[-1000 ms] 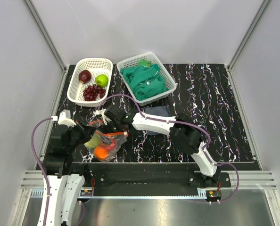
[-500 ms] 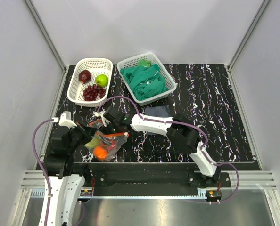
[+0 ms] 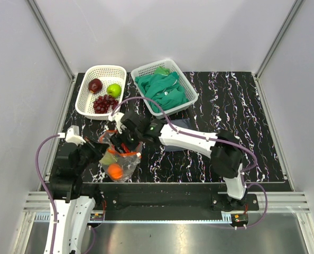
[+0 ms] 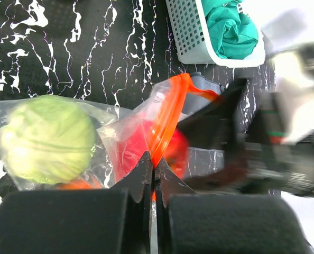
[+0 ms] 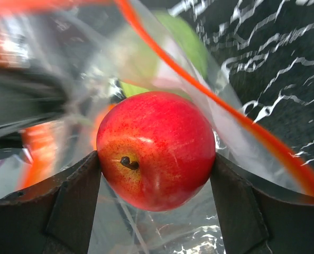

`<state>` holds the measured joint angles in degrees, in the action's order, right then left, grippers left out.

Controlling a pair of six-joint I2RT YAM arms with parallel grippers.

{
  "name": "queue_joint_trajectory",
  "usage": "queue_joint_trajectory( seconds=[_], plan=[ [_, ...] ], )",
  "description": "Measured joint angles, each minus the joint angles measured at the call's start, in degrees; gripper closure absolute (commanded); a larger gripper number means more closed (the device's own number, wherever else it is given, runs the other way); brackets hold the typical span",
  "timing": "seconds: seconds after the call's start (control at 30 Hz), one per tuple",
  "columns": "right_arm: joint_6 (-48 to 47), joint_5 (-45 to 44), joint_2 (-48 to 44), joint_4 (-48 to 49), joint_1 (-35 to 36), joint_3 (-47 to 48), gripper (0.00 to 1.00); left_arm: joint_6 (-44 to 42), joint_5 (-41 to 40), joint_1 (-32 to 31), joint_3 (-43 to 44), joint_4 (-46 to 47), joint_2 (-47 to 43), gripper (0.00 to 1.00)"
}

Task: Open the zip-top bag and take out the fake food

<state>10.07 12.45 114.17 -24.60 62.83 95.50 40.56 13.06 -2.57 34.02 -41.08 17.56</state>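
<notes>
Plastic of the zip-top bag (image 3: 121, 159) lies crumpled on the black marbled counter (image 3: 241, 116), at the lower left of the top view. The left claw (image 4: 153, 172) is pinched tight on the bag's edge beside the orange-red zip strip (image 4: 166, 116). The right claw (image 5: 156, 182), at the bag's mouth, grips a red fruit (image 5: 157, 143) between both fingers. A pale green cabbage (image 4: 46, 140) and an orange (image 3: 114, 170) sit inside the bag. At upper left, a white basket (image 3: 83, 103) holds a dark red apple (image 3: 95, 84), a green apple (image 3: 114, 90) and grapes (image 3: 105, 103).

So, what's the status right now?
Left fingers shut on the bag at its orange zip. Right fingers closed around the red apple in the bag's mouth. Nothing blocking.
</notes>
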Motion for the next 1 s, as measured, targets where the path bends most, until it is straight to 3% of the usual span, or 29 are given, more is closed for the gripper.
queue_joint_trajectory(
  seconds=[0.3,1.0],
  plan=[
    [0.5,-0.9,-4.7,2.2,-0.9,-0.1,0.6,0.0,-0.1,0.0,0.2,-0.1,-0.3,1.0],
    [12.3,3.1,-8.1,6.4,-4.2,3.5,0.61,-1.7,-1.3,0.0,3.6,-2.2,-0.8,1.0]
  ],
)
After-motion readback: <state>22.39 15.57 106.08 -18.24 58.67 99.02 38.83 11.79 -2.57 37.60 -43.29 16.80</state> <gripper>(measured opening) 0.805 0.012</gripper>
